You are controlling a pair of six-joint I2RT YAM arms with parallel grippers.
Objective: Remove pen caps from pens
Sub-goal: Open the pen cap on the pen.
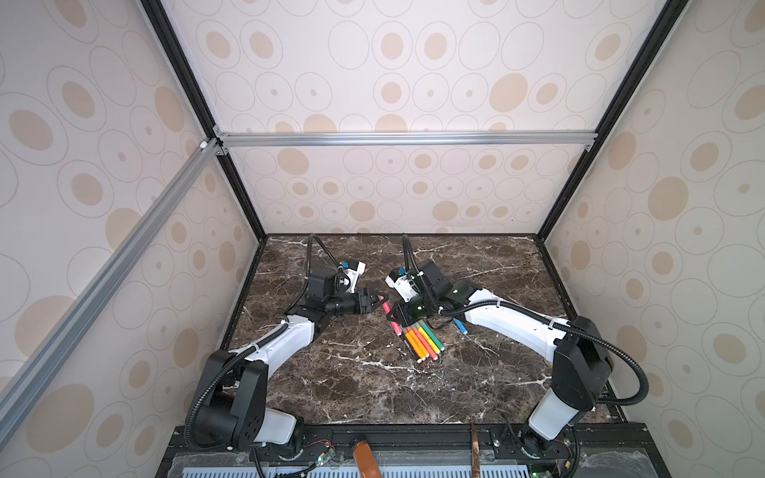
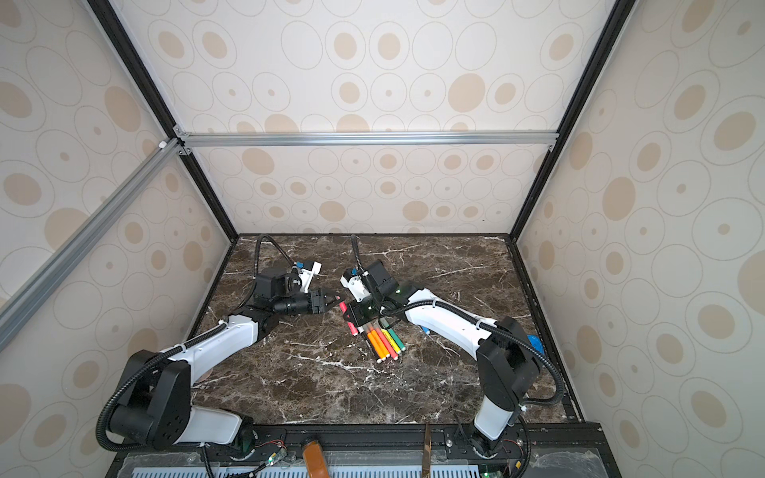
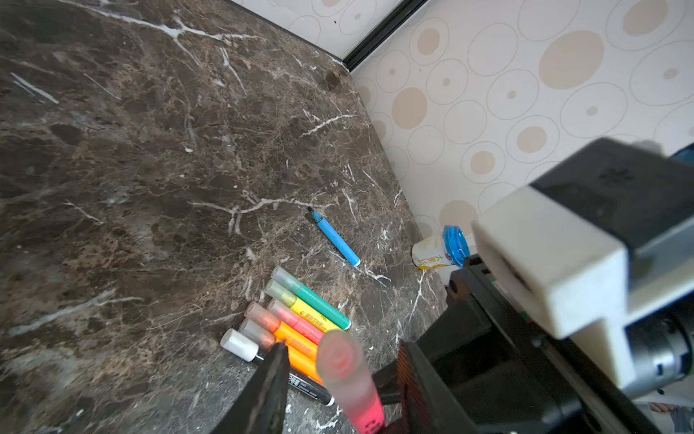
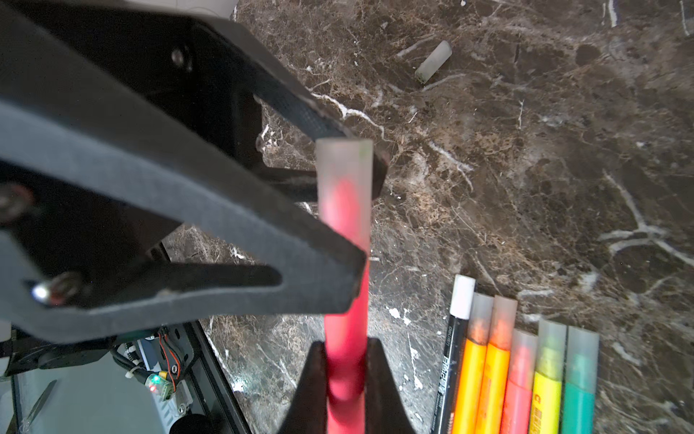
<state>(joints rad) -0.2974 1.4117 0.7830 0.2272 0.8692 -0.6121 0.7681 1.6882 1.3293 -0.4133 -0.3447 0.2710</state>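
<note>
Our right gripper (image 4: 347, 349) pinches the red pen (image 4: 343, 300). Our left gripper (image 3: 343, 349) straddles its cap (image 4: 343, 165), fingers part open, not clamped

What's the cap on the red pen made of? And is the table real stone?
The cap on the red pen looks like frosted, see-through plastic: red shows through it. The table looks like polished dark marble with white veins, though it may be printed.
</note>
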